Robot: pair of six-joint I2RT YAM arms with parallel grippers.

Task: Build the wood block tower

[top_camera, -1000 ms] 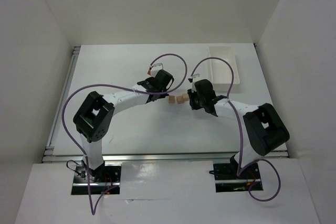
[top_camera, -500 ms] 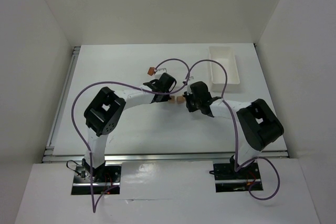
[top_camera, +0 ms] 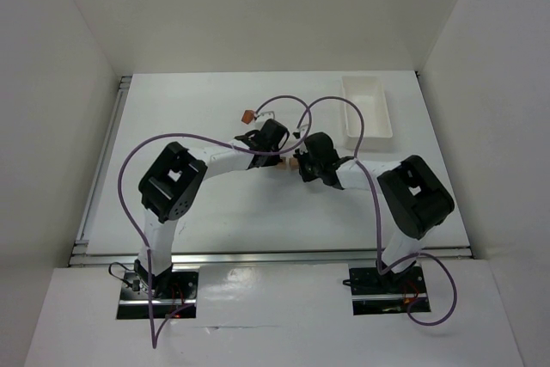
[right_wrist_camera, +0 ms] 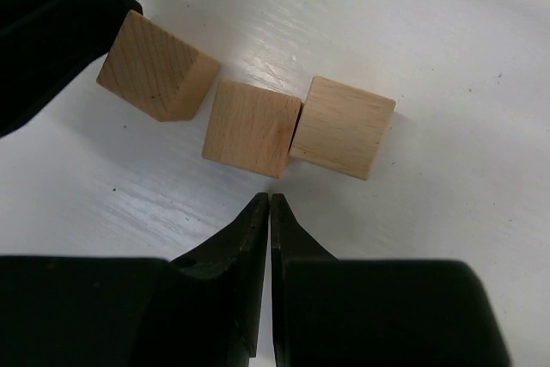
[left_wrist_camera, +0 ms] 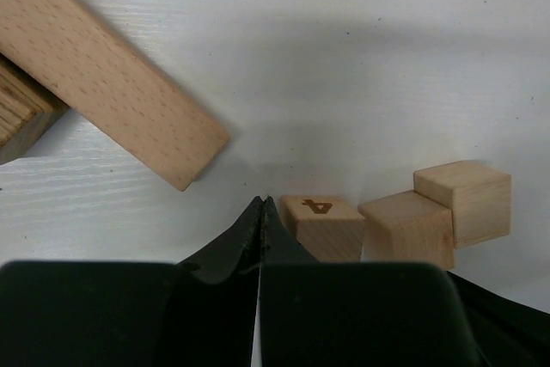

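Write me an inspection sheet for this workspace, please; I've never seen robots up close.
Surface: white table, no spills seen.
Job's things: three tan cubes side by side, unstacked, one stamped 4; long plank and darker block nearby.
Clutter: white tray, looks empty.
Grippers: left gripper and right gripper both shut, holding nothing, tips near the cubes.
Cables: purple cables loop above both arms.
Surroundings: plain white walls.

Left edge cuts off long plank (left_wrist_camera: 112,75) and darker block (left_wrist_camera: 21,113)
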